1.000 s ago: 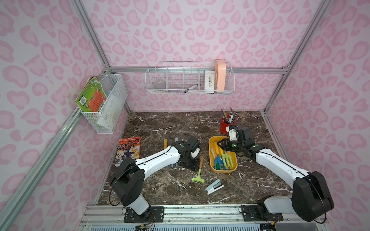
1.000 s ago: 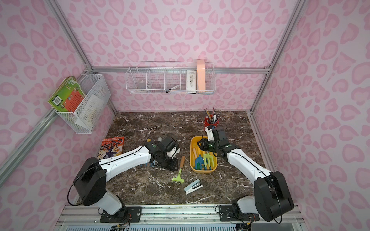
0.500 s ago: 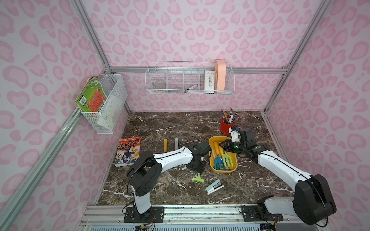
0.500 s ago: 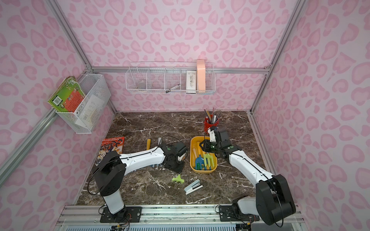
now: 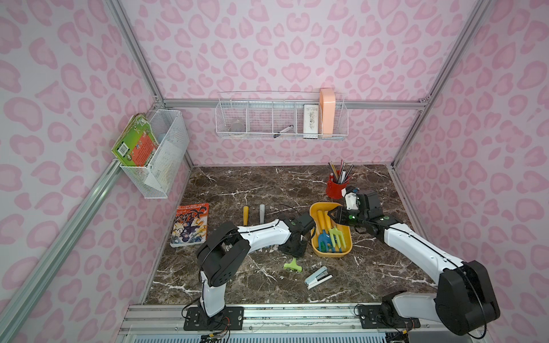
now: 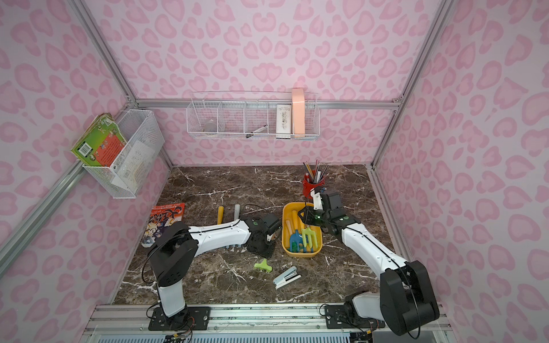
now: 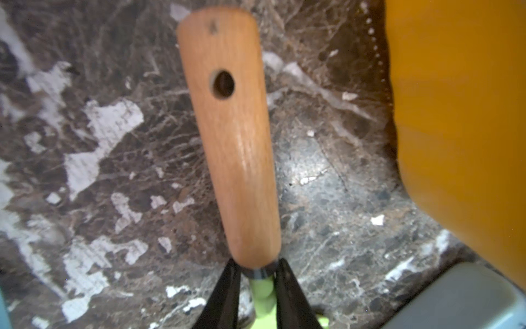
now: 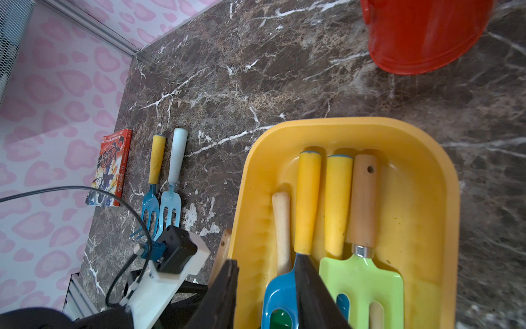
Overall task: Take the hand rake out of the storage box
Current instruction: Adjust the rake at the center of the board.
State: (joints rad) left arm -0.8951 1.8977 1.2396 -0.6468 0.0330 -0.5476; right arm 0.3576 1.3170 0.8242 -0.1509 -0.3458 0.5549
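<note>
Since a second earlier, your left gripper (image 5: pixel 294 251) had come down and settled over the hand rake (image 5: pixel 293 265), hiding its handle. Your right gripper (image 5: pixel 331 213) had hardly stirred.

In both top views only the rake's green head showed. It lay on the table just beside the storage box (image 5: pixel 332 254), outside it. The right gripper hung over the box's far end.

In the left wrist view the fingers (image 7: pixel 227 293) sat close on either side of the rake's green neck, where it meets the wooden handle. You could not tell whether they actually squeezed it.

In the right wrist view the jaws stood parted over the box's side wall, gripping nothing. Several other garden tools (image 8: pixel 308 199) lay inside the box.
</note>
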